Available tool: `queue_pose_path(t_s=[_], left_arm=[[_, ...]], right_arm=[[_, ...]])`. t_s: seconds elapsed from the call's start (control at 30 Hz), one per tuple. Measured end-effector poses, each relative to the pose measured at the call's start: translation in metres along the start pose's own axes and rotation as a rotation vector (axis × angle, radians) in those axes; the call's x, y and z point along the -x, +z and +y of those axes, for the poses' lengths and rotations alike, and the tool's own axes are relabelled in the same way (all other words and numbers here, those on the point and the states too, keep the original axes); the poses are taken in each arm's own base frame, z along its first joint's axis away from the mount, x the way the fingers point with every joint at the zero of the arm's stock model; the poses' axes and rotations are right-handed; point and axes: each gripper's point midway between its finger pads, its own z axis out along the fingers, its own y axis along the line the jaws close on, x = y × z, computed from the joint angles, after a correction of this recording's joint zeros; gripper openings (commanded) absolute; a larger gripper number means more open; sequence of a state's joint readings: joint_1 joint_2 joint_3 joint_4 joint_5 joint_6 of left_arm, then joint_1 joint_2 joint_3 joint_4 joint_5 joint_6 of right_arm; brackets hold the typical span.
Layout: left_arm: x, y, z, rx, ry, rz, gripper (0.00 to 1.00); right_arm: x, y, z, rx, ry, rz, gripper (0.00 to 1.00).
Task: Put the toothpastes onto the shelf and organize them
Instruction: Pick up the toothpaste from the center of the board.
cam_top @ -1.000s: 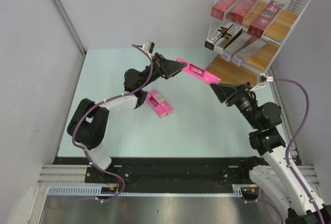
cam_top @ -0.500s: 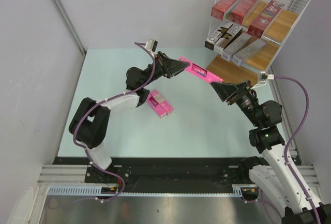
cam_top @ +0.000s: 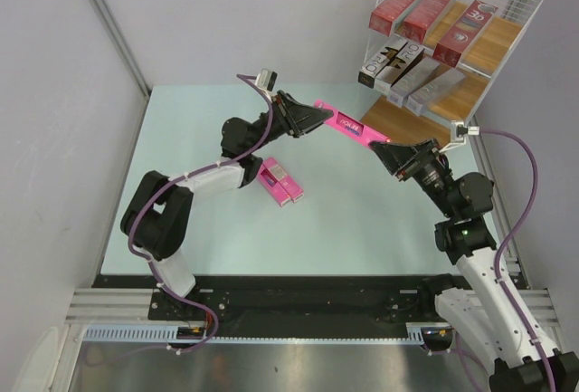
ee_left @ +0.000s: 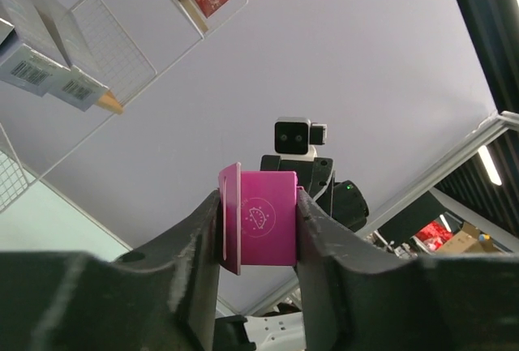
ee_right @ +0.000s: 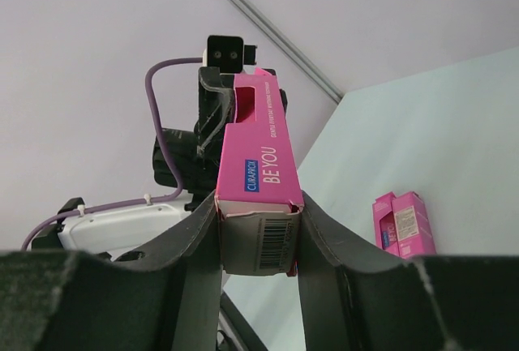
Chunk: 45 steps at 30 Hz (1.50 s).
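Desk [cam_top: 199, 220] spreads pale green beside the shelf [cam_top: 500, 46], where we see red cartons [cam_top: 428, 10] on the top board and silver ones [cam_top: 418, 78] on the middle. Just left of the shelf, left claw [cam_top: 320, 118] and right claw [cam_top: 382, 149] each pinch one end of a pink carton [cam_top: 348, 127]. Farther left, two pink cartons [cam_top: 278, 181] lie side by side.
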<state>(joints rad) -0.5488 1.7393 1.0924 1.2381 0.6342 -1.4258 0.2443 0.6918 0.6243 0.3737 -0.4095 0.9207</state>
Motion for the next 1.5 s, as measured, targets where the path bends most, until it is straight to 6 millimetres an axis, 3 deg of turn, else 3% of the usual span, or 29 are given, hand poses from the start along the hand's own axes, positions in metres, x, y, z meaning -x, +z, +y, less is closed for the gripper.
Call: queue_pose_path(t_s=[0.1, 0.13, 0.2, 0.33, 0.5, 0.67, 0.87, 1.1, 1.37, 1.5], left_arm=[[-0.001, 0.0, 0.006, 0.021, 0.022, 0.007, 0.75], [-0.002, -0.001, 0.011, 0.04, 0.029, 0.013, 0.87], [-0.002, -0.003, 0.021, 0.091, 0.052, 0.021, 0.99], [0.006, -0.013, 0.029, 0.172, 0.098, 0.036, 1.0], [0.034, -0.033, 0.034, 0.237, 0.171, 0.014, 1.0], [0.043, -0.06, 0.055, 0.347, 0.208, 0.01, 1.0], [0.03, -0.087, 0.071, 0.471, 0.264, 0.063, 1.0], [-0.004, -0.123, 0.072, 0.399, 0.23, 0.135, 1.0], [-0.033, -0.128, 0.038, 0.178, 0.223, 0.225, 0.97], [-0.04, -0.13, 0.042, 0.159, 0.128, 0.248, 0.91]], right_arm=[[0.0, 0.0, -0.003, -0.004, -0.003, 0.006, 0.23], [0.0, 0.0, -0.005, -0.007, -0.003, 0.011, 0.22], [0.0, 0.0, -0.009, -0.015, -0.004, 0.017, 0.21], [-0.002, 0.001, -0.022, -0.031, 0.0, 0.05, 0.18], [-0.009, 0.006, -0.036, -0.043, 0.021, 0.119, 0.16], [-0.014, 0.016, -0.036, -0.009, 0.03, 0.209, 0.11], [-0.026, 0.022, -0.038, 0.044, 0.034, 0.335, 0.09], [-0.044, 0.015, -0.042, 0.08, 0.031, 0.445, 0.08], [-0.052, 0.01, -0.05, 0.1, 0.023, 0.511, 0.06], [-0.056, 0.009, -0.052, 0.104, 0.025, 0.529, 0.06]])
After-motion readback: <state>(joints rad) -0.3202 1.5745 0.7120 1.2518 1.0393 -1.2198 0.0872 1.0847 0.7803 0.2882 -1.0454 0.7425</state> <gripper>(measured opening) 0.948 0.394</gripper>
